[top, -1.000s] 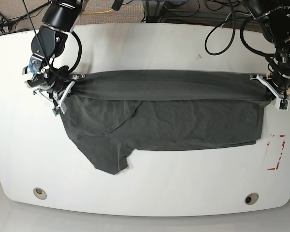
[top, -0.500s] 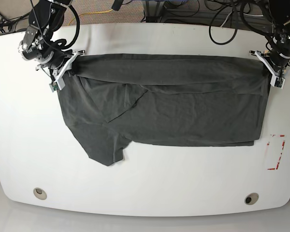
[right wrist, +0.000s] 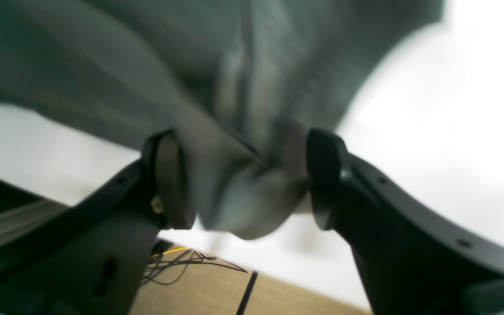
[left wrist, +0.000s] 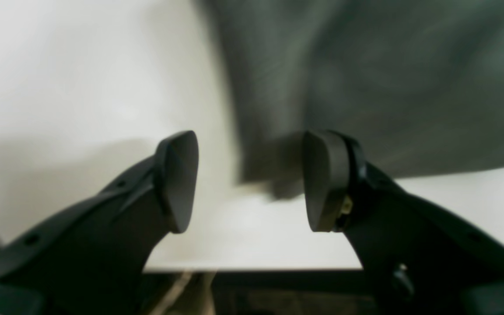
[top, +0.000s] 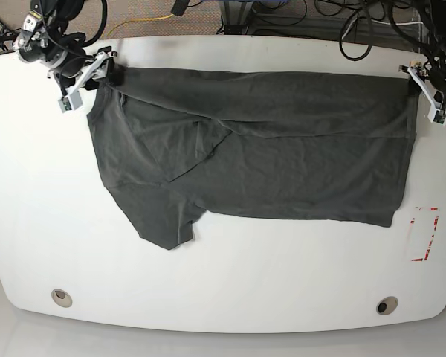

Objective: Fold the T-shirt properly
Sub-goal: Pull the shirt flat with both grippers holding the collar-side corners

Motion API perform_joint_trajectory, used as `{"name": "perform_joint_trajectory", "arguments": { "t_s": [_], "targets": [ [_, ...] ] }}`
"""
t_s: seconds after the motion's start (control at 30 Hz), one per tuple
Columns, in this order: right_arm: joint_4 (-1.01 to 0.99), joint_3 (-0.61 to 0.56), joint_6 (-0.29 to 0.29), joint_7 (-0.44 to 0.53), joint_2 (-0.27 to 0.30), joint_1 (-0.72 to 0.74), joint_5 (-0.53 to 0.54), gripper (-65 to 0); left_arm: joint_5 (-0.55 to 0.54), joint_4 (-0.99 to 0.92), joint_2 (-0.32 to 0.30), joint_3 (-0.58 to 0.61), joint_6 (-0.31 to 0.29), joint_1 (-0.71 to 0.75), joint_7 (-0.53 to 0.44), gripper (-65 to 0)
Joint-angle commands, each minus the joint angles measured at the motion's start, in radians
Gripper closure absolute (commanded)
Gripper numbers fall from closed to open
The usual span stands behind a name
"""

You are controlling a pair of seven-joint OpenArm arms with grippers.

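T-shirt [top: 282, 149] dark charcoal-grey, plain, wrinkled, lay spread flat across far half of white table, long axis running side to side. One lengthwise fold: upper layer doubled over, diagonal crease near base view's left. Short sleeve stuck out toward near edge at lower left, tip pointed. Far corners reached table's back edge. Wrist views blurred: cloth corner bunched in one, straight edge in other.

T-shirt [top: 282, 149] lies spread on the table [top: 223, 282], toward its far edge.
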Motion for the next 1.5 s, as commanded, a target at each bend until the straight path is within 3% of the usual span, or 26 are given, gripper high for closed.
{"name": "perform_joint_trajectory", "arguments": {
  "t_s": [0.0,0.2,0.47,0.6,0.8,0.87,1.03,1.23,1.47],
  "targets": [
    [0.018,0.001,0.002,0.017,0.048,-0.036,0.095,-36.5,-0.011,0.019,-0.037,-0.007,0.000,-0.022,-0.015,-32.2],
    [0.021,0.001,0.002,0.017,0.108,-0.088,0.248,-36.5,-0.012,0.143,-0.029,-0.081,0.000,-0.032,-0.010,-30.0],
    [0.067,-0.001,0.002,0.015,0.165,-0.149,0.397,-36.8,-0.008,0.243,0.048,-0.065,0.000,-0.056,-0.010,-30.0],
    [0.069,-0.004,0.002,0.015,0.226,-0.183,0.457,-36.8,-0.003,0.208,0.071,-0.021,0.000,-0.093,-0.010,-30.0],
    [0.064,-0.001,0.002,0.018,0.226,-0.168,0.463,-36.6,-0.003,0.085,0.095,0.007,0.000,-0.116,-0.018,-30.0],
    [0.064,-0.002,0.002,0.018,0.203,-0.154,0.463,-36.5,-0.001,0.051,0.094,0.011,0.000,-0.131,-0.018,-30.0],
    [0.032,-0.005,0.002,0.012,0.137,-0.068,0.374,-36.5,0.041,-0.055,0.077,0.004,0.000,-0.134,-0.025,-30.0],
    [0.006,-0.005,0.002,-0.014,0.047,-0.030,0.162,-36.5,0.109,-0.147,0.051,0.002,0.000,-0.138,-0.107,-30.0],
    [0.000,-0.002,0.002,-0.014,0.052,-0.071,0.030,-36.5,0.109,-0.182,0.019,0.001,0.000,-0.138,-0.124,-30.0]
  ]
}}
